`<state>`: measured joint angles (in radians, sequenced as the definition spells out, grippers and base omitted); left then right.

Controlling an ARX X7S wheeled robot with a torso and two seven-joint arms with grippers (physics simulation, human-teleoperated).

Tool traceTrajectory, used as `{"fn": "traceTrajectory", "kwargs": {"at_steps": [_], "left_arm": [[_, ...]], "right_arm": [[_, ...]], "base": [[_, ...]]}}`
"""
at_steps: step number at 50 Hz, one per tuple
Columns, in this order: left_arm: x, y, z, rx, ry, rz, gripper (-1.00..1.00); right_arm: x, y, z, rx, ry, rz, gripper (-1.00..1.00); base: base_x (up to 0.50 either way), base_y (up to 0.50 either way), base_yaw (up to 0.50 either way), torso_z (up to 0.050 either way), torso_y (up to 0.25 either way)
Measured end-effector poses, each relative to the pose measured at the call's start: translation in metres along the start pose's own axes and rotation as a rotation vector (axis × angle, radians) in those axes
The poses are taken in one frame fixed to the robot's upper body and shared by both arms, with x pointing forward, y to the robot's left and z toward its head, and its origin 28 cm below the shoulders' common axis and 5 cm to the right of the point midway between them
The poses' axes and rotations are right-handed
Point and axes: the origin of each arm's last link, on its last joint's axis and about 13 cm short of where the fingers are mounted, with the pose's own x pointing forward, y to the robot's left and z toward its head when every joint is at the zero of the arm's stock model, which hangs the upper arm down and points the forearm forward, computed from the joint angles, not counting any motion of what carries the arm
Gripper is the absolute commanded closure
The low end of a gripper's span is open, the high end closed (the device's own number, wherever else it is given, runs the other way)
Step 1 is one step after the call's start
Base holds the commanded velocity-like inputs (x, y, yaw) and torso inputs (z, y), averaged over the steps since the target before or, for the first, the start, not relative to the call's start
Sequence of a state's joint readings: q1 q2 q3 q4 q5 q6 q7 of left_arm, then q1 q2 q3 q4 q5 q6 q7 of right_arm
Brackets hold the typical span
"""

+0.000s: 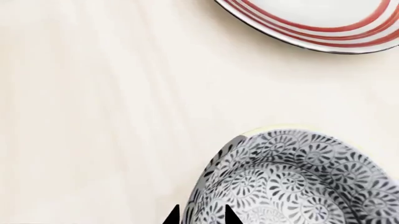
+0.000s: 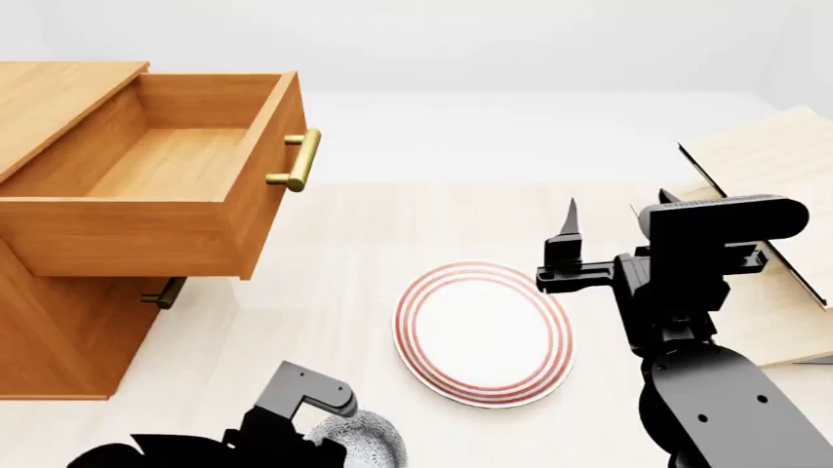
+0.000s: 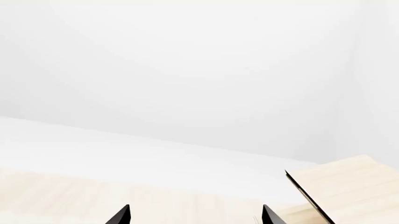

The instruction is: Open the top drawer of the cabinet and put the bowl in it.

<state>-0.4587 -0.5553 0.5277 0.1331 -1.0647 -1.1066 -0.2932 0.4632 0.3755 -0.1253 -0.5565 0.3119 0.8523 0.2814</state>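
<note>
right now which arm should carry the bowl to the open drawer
Left. Its claw is at the bowl, rim between the fingertips. The right claw is open, raised beyond the plate.

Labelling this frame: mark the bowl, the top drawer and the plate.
bowl (image 1: 299,182), left wrist view, on its patterned outer wall.
top drawer (image 2: 170,161), head view, on its bare inside floor.
plate (image 2: 485,333), head view, on its white centre.

Brightness: high and even in all 3 views; white backdrop nearly washed out.
Shadows: soft and faint, darkest beneath the top drawer (image 2: 156,195) on the cabinet (image 2: 59,322).
Glare: none on the plate (image 2: 485,331).
Focus: crisp; bowl (image 1: 299,182) pattern sharp.
Distortion: none visible.
</note>
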Motion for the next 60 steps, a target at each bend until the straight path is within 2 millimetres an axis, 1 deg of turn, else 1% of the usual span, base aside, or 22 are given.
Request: {"fn": "traceTrajectory", "kwargs": {"at_steps": [23,38,60], "left_arm": [[-0.004,-0.001,0.004,-0.013,-0.026,-0.014,1.0],[-0.019,-0.001,0.017,0.007,-0.129,0.012,1.0],[-0.036,-0.007,0.029,0.03,-0.206,0.006,1.0]], "right_arm": [[0.0,0.0,-0.001,0.001,0.001,0.0,-1.0],[-0.001,0.0,0.0,0.003,-0.003,-0.001,-1.0],[-0.002,-0.002,0.003,0.005,-0.01,-0.008,-1.0]], "base": [[0.0,0.0,0.0,0.0,0.0],[0.0,0.0,0.0,0.0,0.0],[0.0,0.0,0.0,0.0,0.0]]}}
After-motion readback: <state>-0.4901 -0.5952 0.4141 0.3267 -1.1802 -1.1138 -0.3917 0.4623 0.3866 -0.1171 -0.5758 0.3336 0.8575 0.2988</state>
